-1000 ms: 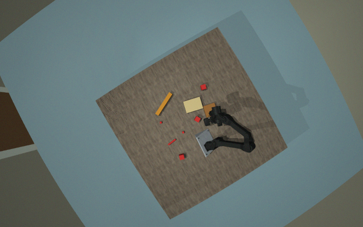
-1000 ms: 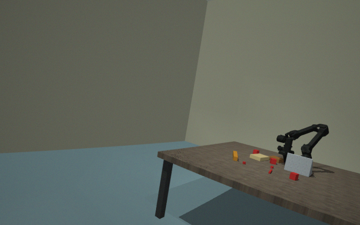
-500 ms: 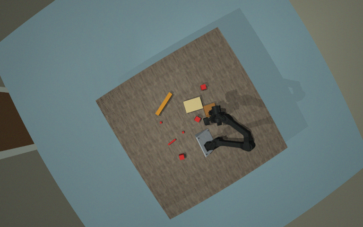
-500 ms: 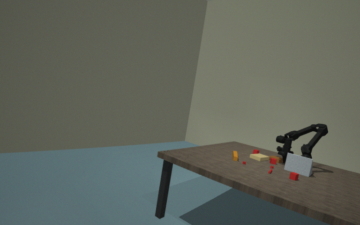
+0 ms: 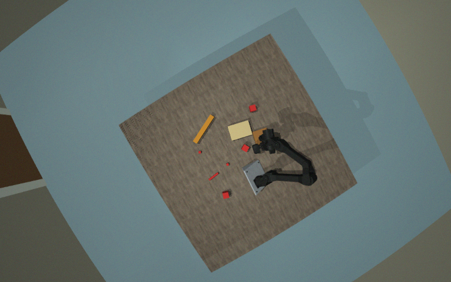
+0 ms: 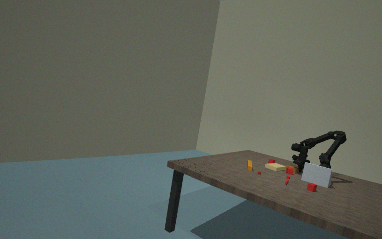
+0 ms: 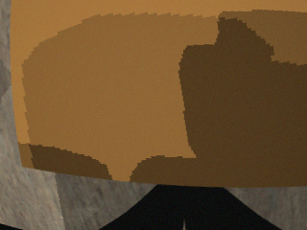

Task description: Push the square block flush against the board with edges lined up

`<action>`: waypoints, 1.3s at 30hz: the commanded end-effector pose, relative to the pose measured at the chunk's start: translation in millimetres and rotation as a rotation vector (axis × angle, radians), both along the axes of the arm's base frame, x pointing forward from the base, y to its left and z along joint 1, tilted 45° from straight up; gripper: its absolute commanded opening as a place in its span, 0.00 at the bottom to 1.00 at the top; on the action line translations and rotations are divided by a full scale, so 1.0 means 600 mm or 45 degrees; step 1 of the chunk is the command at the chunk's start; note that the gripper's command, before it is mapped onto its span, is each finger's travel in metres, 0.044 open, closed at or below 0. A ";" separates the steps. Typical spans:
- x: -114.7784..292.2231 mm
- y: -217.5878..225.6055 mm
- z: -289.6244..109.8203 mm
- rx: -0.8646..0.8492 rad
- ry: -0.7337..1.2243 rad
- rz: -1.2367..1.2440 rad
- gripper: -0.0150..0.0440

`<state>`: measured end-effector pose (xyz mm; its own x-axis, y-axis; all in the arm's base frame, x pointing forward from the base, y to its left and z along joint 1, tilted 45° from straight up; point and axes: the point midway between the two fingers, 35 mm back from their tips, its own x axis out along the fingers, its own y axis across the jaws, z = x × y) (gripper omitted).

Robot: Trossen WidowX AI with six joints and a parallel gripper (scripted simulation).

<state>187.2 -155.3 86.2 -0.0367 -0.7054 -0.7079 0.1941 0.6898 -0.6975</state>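
Observation:
The square block [image 5: 257, 135] [image 6: 293, 169] [image 7: 129, 57] is orange-brown and lies flat on the table. It fills most of the wrist view. Its left side lies right by the right end of a cream flat board [image 5: 239, 130] [image 6: 274, 167]; I cannot tell whether they touch. A long orange plank [image 5: 203, 128] [image 6: 249, 165] lies further left, apart from both. My gripper [image 5: 266, 134] [image 6: 300, 168] [image 7: 186, 176] is shut and empty. It stands low at the block's right side, its fingertips at the block's near edge in the wrist view.
A grey base plate [image 5: 252, 171] [image 6: 317, 174] holds the arm. Red cubes lie at the back [image 5: 252, 107] [image 6: 271, 161], beside the gripper [image 5: 245, 147] [image 6: 289, 171] and in front [image 5: 225, 194] [image 6: 311, 186]. Small red bits [image 5: 213, 176] lie around the table's middle.

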 end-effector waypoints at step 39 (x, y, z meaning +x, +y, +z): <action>0.065 -0.011 0.015 0.001 -0.013 -0.001 0.25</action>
<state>219.9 -160.7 92.8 -0.0370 -0.7037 -0.7095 0.1911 0.6919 -0.6962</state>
